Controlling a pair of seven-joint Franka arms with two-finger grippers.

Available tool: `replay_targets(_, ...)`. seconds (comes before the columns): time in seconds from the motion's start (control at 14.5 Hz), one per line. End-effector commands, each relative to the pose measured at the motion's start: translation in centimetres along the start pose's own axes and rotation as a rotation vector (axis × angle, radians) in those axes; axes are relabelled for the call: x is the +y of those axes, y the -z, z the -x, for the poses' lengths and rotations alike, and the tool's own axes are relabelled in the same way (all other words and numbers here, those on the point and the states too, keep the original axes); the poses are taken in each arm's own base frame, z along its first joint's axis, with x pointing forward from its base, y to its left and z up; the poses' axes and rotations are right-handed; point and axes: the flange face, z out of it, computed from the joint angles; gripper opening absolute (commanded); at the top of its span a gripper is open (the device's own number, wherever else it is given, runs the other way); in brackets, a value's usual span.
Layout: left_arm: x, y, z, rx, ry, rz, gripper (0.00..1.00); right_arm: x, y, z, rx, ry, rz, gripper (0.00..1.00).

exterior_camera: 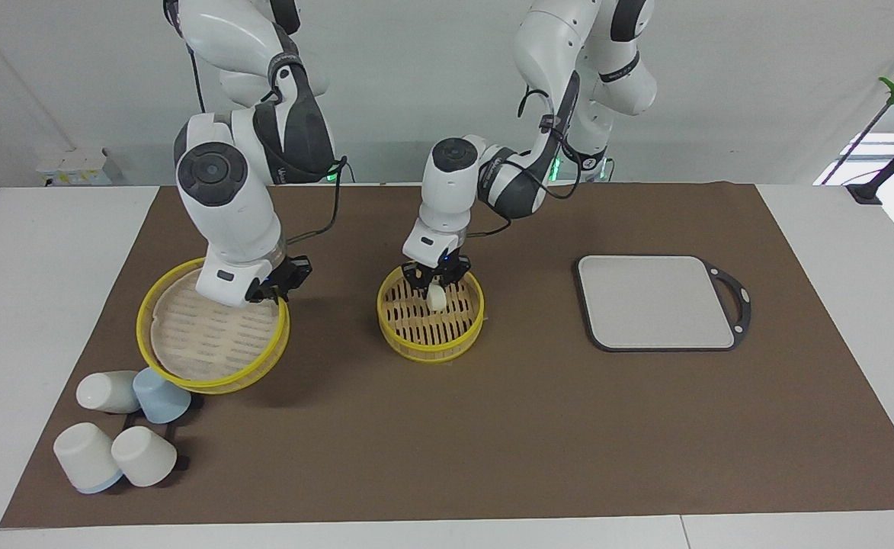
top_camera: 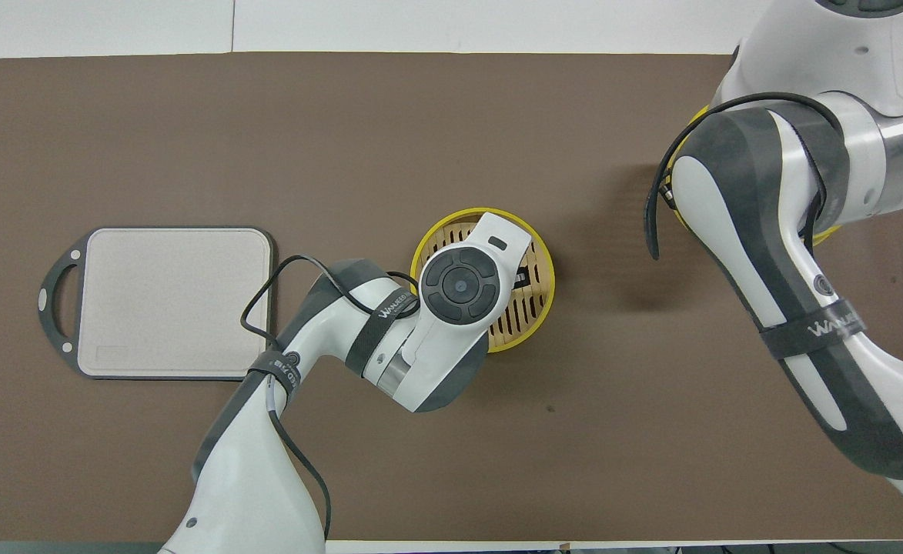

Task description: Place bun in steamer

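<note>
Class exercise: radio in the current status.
Left gripper shut on bun, inside steamer. Right gripper holds top tier over the cups. Nothing obstructing.

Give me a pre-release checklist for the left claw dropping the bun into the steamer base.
1. Bun in the left claw: ok, gripped between the fingers.
2. Bun over the steamer base: ok, it hangs inside the yellow rim, above the slatted floor.
3. Bun touching the floor: cannot tell; it looks just above the slats.
4. Base uncovered: ok; the right claw holds the top tier aside, toward the right arm's end, beside the cups.
5. Top tier resting on the mat: cannot tell.
6. Board free of buns: ok.
</note>
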Motion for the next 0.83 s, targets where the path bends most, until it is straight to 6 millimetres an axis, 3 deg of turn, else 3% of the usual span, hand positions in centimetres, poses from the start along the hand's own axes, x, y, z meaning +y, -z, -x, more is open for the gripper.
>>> replay_targets(0.0,-0.6,-0.3,-0.4,0.039,0.011,0.009,0.36,-0.1,0.6,1.1,0.011,0.024,0.018,0.0)
replay_targets(0.07,-0.5,-0.2,-0.4,0.041,0.033,0.015,0.57,-0.2,0.6,1.0,0.013,0.026,0.019,0.0)
replay_targets(0.14,-0.4,-0.2,-0.3,0.039,0.05,0.013,0.94,-0.2,0.6,1.0,0.018,0.026,0.02,0.0)
replay_targets(0.28,-0.7,0.7,-0.5,0.033,0.07,0.008,1.0,-0.2,0.7,0.9,0.021,0.026,0.021,0.0)
replay_targets(0.41,-2.3,4.3,-1.5,0.009,0.079,-0.015,1.0,-0.5,0.7,0.8,0.022,0.026,0.02,0.0)
replay_targets(0.55,-6.7,9.9,-4.3,-0.032,0.072,-0.047,1.0,-1.9,1.0,0.4,0.037,0.002,0.001,0.0)
replay_targets(0.62,-9.2,12.3,-5.8,-0.058,0.071,-0.058,1.0,-4.3,1.3,-0.4,0.065,-0.017,0.009,0.0)
replay_targets(0.76,-15.9,17.7,-8.7,-0.1,0.058,-0.077,1.0,-14.0,2.3,-2.5,0.158,-0.06,0.025,0.0)
